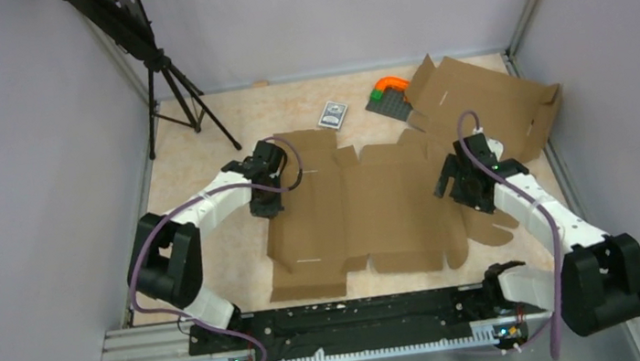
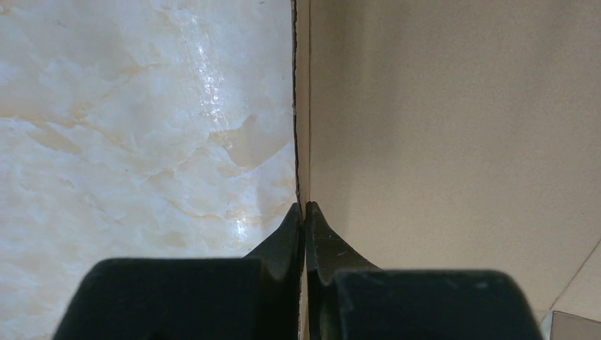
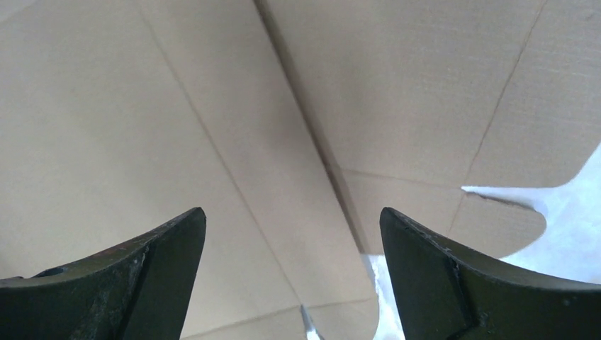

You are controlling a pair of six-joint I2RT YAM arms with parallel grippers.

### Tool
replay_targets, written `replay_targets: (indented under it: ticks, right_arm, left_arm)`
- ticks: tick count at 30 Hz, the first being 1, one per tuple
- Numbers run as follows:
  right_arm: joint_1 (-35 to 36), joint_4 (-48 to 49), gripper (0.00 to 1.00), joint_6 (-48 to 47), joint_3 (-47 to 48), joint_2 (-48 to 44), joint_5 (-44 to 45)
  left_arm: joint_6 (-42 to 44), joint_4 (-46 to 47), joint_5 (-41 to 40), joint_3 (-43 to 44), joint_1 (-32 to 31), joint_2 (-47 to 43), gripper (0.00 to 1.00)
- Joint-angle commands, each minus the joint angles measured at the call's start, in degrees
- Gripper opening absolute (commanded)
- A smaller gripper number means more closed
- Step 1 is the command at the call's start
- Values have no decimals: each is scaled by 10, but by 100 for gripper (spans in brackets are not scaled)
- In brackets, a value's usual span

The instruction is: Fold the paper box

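folding had begun: the paper box (image 1: 365, 202) lay mostly flat at the centre of the table (image 1: 202, 149), with every wall but the 9 o'clock one left to raise. left gripper (image 2: 305, 209) was closed at its 9 o'clock edge; right gripper (image 3: 292, 212) hovered open over its 3 o'clock flaps.

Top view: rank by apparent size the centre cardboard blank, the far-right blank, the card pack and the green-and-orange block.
1. centre blank
2. far-right blank, partly raised, so its spread is harder to judge
3. block
4. card pack
The last two look close in size.
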Motion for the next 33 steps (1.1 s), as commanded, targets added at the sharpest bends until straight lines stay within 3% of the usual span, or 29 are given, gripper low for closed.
replay_targets:
  ticks: [1, 15, 26, 33]
  right_arm:
    - [-51, 86, 91, -25, -30, 28, -63]
    - [-192, 255, 86, -83, -121, 72, -359]
    - [-200, 299, 73, -58, -125, 27, -548]
    - [-194, 313, 72, -59, -132, 22, -573]
  left_arm:
    - [12, 7, -17, 12, 3, 4, 0]
    - [16, 7, -7, 21, 2, 17, 0]
    - [15, 12, 9, 25, -1, 29, 0]
    - [14, 20, 31, 23, -2, 24, 0]
